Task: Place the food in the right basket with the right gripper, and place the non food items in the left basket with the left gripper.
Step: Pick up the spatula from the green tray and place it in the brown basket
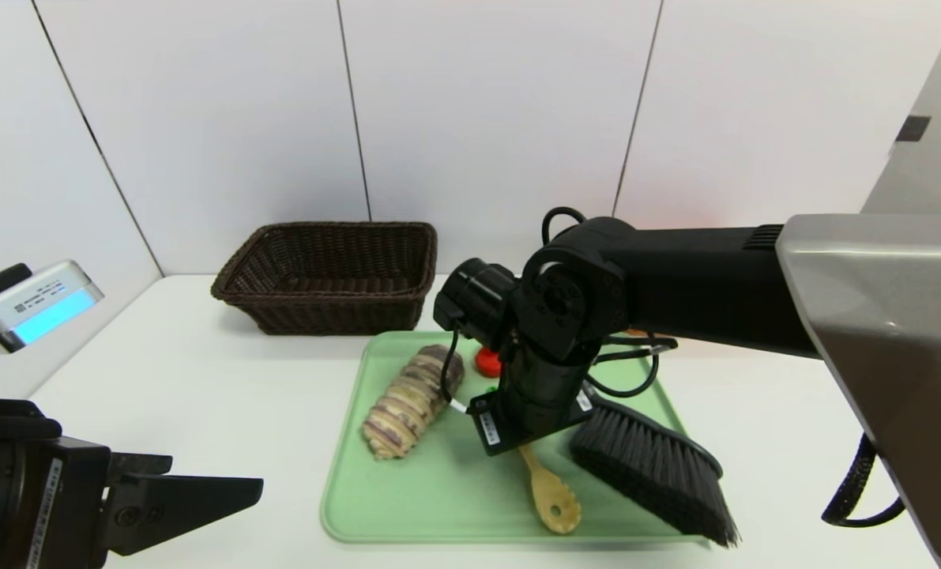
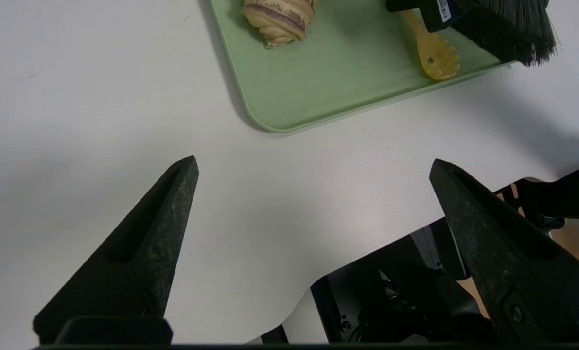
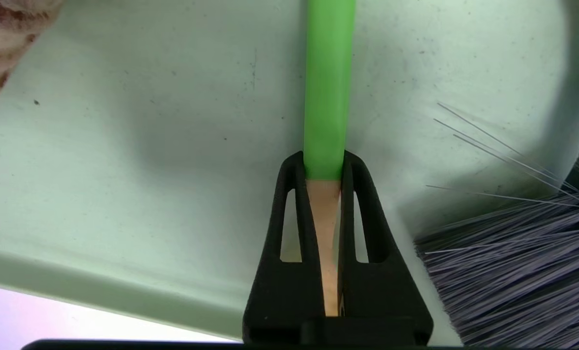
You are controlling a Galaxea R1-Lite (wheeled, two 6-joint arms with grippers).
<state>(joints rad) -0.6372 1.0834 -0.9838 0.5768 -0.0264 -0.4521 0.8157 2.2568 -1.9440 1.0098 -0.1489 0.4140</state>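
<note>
Head view: While the left gripper [image 1: 201, 494] hangs low by the table's [image 1: 201, 395] near left edge, the right gripper [image 1: 527, 442] reaches down over the pale green plastic tray [image 1: 438, 490], its jaws hidden under the wrist. On the tray lie the long beige roll with purple-brown stripes [image 1: 411, 401], the small red knob-shaped toy [image 1: 487, 362], the yellow slotted spoon with a green handle [image 1: 553, 498] and the black-bristled hand brush [image 1: 660, 470]. The dark brown woven wicker basket [image 1: 332, 273] stands beyond, right by the tray's back left corner. A sliver of the orange basket shows behind the right arm; no black box shows.

Left wrist view: jaws spread wide, holding nothing, above bare table near the tray's corner.

Right wrist view: jaws narrow, clamped on the spoon's neck where wood meets green handle; bristles lie just beside.

Handling: the spoon looks light, stiff and smooth, so it may swivel in a neck grip. It is non-food, meant for the left gripper.

Room: the tray lip and brush crowd the lift; open table lies toward the dark basket.
</note>
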